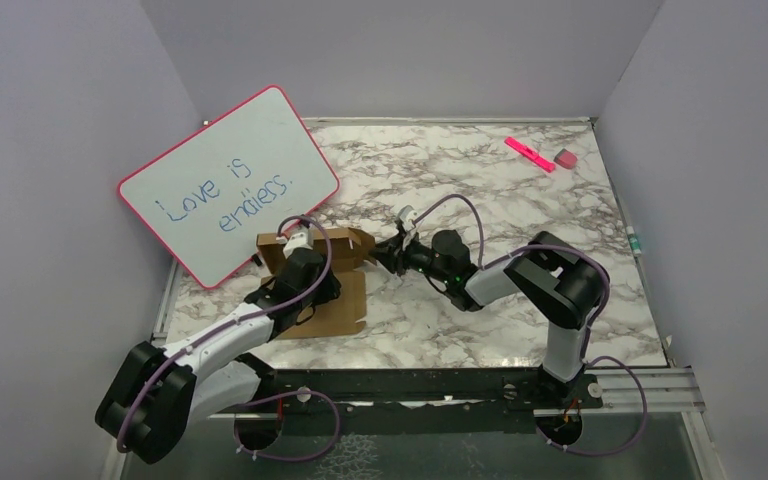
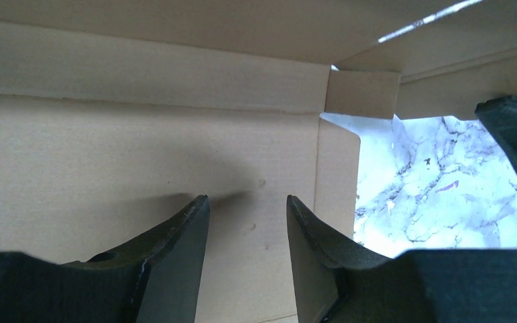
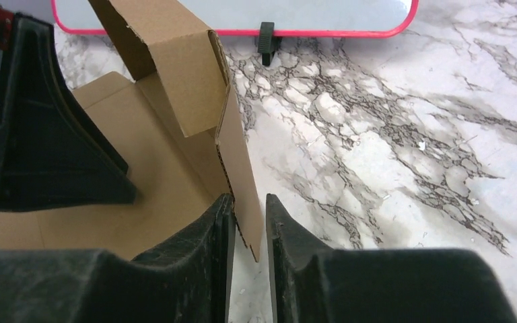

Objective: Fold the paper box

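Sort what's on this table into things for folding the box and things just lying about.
For the job: paper box; left tool, open over its base panel; right tool, jaws around a raised flap.
Lying about: pink-framed whiteboard; pink marker; small pinkish block beside it.

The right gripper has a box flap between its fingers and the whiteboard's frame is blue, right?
No, the frame of the whiteboard is pink, not blue, per the right wrist view. The right gripper does have a flap of the paper box between its fingers.
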{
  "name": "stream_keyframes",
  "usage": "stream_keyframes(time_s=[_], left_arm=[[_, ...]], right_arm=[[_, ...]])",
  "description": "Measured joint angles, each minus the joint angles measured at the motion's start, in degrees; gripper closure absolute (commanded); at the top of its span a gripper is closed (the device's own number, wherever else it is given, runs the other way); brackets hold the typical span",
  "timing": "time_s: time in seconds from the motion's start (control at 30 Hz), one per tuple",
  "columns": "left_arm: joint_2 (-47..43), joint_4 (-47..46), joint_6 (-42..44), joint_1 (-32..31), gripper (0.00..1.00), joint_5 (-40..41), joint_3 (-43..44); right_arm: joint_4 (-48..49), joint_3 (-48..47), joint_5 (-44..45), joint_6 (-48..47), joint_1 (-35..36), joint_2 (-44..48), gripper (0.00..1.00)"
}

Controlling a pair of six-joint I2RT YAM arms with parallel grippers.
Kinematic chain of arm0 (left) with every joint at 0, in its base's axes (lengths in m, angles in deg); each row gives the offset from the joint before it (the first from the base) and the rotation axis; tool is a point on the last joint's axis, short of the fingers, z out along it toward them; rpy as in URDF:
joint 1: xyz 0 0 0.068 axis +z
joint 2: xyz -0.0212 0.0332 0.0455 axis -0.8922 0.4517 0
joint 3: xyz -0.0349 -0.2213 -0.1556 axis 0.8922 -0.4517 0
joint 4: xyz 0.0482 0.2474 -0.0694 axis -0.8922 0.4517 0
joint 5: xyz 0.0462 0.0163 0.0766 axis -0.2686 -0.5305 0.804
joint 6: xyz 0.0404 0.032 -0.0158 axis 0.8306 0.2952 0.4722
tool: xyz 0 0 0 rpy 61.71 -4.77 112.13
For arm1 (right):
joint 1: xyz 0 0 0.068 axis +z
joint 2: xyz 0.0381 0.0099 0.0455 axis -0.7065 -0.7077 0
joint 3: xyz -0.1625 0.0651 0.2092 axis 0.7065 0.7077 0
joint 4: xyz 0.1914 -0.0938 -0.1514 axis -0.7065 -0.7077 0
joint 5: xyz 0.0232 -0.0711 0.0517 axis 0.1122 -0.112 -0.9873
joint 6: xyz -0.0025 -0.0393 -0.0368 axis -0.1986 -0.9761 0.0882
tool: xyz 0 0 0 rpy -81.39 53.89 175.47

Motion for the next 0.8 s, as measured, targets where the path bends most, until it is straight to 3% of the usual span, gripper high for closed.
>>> stream_keyframes(time_s=[0.17,0.53,0.8], left_arm=[[2.5,-2.6,0.3,-0.2,0.52,-3.2,-0.2],[9.7,-12.7,-3.1,-9.2,0.49,-8.7,1.2],[10.1,-13.6,0.9,-10.0,0.47,-6.6,7.0]], right_arm=[[-0.1,0.1,1.4,-1.6,0.0,0.1,0.99],[-5.8,4.5,5.1,-12.6,-2.4,8.1,0.99],[-10.9,5.9,5.1,-19.3,-6.3,13.6,0.99]])
